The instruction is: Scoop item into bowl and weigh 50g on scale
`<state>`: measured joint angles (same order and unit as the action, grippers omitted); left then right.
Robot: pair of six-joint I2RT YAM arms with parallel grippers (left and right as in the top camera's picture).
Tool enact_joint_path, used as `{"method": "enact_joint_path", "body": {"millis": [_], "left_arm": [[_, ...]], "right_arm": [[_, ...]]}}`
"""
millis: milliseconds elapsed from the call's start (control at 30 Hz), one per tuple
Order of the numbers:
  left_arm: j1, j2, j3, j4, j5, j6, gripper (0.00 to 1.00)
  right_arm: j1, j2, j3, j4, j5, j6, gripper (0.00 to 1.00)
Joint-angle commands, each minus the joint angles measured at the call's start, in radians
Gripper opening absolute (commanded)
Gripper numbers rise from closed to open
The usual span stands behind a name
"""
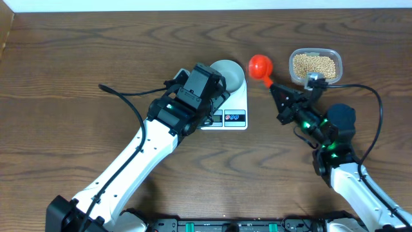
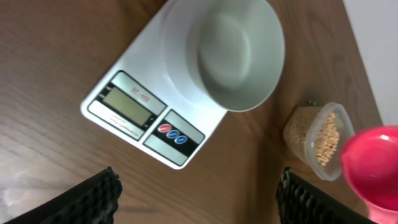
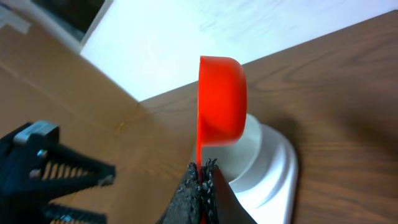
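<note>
The pale bowl (image 1: 233, 73) stands empty on the white scale (image 1: 235, 103); both show in the left wrist view, the bowl (image 2: 239, 53) on the scale (image 2: 137, 74). My left gripper (image 2: 198, 196) is open and empty, just left of and above the scale (image 1: 199, 90). My right gripper (image 1: 273, 87) is shut on the handle of a red scoop (image 1: 261, 65), held between the bowl and the clear tub of tan beans (image 1: 315, 65). In the right wrist view the scoop (image 3: 222, 102) is tipped on its side above the bowl (image 3: 249, 155), and the gripper (image 3: 204, 171) pinches its handle.
The clear tub (image 2: 317, 142) sits at the back right of the scale. A black cable (image 1: 125, 96) runs along the left arm. A pale wall edge (image 1: 193, 5) borders the far side of the wooden table.
</note>
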<state>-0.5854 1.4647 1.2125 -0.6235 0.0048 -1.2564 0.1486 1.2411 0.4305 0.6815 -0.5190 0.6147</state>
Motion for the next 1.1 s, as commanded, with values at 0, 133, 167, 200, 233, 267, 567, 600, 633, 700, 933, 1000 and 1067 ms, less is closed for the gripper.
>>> {"method": "enact_joint_path", "body": {"millis": [0,133,167,200,233,267,567,600,633,700,933,1000,1067], "left_arm": [[-0.002,0.006,0.016,-0.037,-0.086,0.007,0.82],[-0.002,0.006,0.016,-0.131,-0.239,0.007,0.82],[-0.002,0.006,0.016,-0.142,-0.268,0.007,0.83],[-0.002,0.006,0.016,-0.144,-0.288,0.007,0.83],[-0.002,0.006,0.016,-0.142,-0.31,0.006,0.82],[-0.002,0.006,0.016,-0.14,-0.318,0.006,0.82],[-0.001,0.006,0.016,-0.131,-0.372,0.006,0.83],[0.0,0.006,0.016,-0.132,-0.38,0.007,0.83],[0.003,0.006,0.016,-0.133,-0.385,0.008,0.85],[0.031,0.005,0.016,-0.134,-0.384,0.078,0.88],[0.124,-0.008,0.016,-0.132,-0.378,0.448,0.89],[0.154,-0.031,0.016,-0.132,-0.367,0.562,0.88],[0.19,-0.074,0.016,-0.132,-0.356,0.652,0.89]], "right_arm": [[-0.043,0.001,0.016,-0.005,0.012,-0.043,0.01],[-0.074,0.001,0.023,-0.034,0.011,-0.064,0.01],[-0.076,0.001,0.024,-0.039,0.011,-0.073,0.01],[-0.076,0.001,0.033,-0.064,0.012,-0.116,0.01],[-0.076,0.001,0.043,-0.092,0.012,-0.143,0.01],[-0.076,0.001,0.058,-0.127,0.013,-0.171,0.01],[-0.084,0.001,0.272,-0.561,0.065,-0.396,0.01],[-0.09,0.001,0.309,-0.634,0.089,-0.416,0.01],[-0.094,0.001,0.332,-0.681,0.108,-0.429,0.01],[-0.107,0.001,0.427,-0.869,0.18,-0.491,0.01],[-0.109,0.0,0.547,-1.057,0.281,-0.54,0.01],[-0.109,0.0,0.557,-1.08,0.282,-0.553,0.01],[-0.109,0.0,0.557,-1.087,0.282,-0.553,0.01]]}}
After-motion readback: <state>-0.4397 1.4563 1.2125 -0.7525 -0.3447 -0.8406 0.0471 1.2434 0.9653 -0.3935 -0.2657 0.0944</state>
